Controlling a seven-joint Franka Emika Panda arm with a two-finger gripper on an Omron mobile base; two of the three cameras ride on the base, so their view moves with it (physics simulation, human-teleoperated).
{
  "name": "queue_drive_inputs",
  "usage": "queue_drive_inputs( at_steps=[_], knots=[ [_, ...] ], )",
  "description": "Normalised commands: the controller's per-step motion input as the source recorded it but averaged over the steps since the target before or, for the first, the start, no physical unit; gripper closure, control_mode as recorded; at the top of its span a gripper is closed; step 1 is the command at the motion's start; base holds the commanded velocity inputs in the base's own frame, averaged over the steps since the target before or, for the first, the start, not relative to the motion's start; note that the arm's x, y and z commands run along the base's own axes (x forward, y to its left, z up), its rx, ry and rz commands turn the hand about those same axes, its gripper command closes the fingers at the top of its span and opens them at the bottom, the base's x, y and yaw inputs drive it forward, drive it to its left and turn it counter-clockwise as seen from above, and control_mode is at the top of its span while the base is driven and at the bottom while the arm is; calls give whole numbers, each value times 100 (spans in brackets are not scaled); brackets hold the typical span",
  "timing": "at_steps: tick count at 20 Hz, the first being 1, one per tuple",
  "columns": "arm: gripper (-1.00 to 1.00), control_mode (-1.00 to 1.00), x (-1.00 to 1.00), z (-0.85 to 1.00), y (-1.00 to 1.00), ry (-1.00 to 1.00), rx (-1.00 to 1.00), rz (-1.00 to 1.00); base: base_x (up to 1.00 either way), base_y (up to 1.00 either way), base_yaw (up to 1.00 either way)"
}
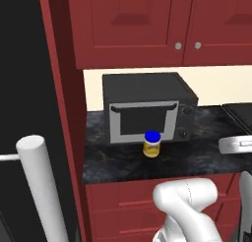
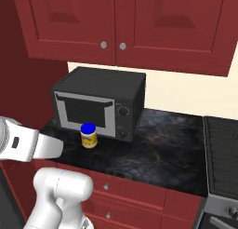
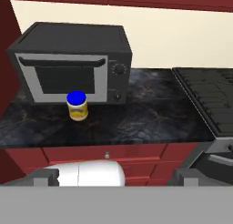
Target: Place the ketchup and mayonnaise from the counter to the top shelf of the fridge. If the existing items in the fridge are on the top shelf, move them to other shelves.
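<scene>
Facing the counter (image 3: 136, 123) with the gripper (image 3: 111, 177) pulled back off its front edge, jaws spread wide, nothing between them. Mayo jar (image 3: 77, 105) (blue lid, yellow label) stands upright on the counter just in front of the microwave (image 3: 73, 63) door; in the hand view it sits at about 10 o'clock from the fingertips, well apart from them. Same jar in the left base view (image 1: 151, 144) and right base view (image 2: 89, 135), each time just before the microwave's lower edge. No ketchup bottle to be seen on this stretch of counter. Stove (image 3: 207, 100) lies at 2 o'clock in the hand view, clear of the jar. My read: this is the approach for the mayo pickup, grasp not yet begun. Next move calls for reaching forward and toward 10 o'clock, bringing the fingers level with the jar body below the lid, one on each side, then closing. Jar is close to the microwave door, so there's little room behind it; come in from the front rather than sweep sideways, or it gets knocked into the door. After that it goes to the fridge top shelf.
</scene>
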Motion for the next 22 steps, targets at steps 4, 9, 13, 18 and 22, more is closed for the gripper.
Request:
queue_drive_inputs(
  at_steps=[4,9,13,18,22],
  knots=[
    [-100,100,0,0,0,0,0,0,-50,31,5],
    [-100,100,0,0,0,0,0,0,-23,23,2],
    [-100,100,0,0,0,0,0,0,9,10,0],
    [-100,100,0,0,0,0,0,0,0,64,0],
    [-100,-100,0,0,5,0,0,0,0,39,0]
  ],
)
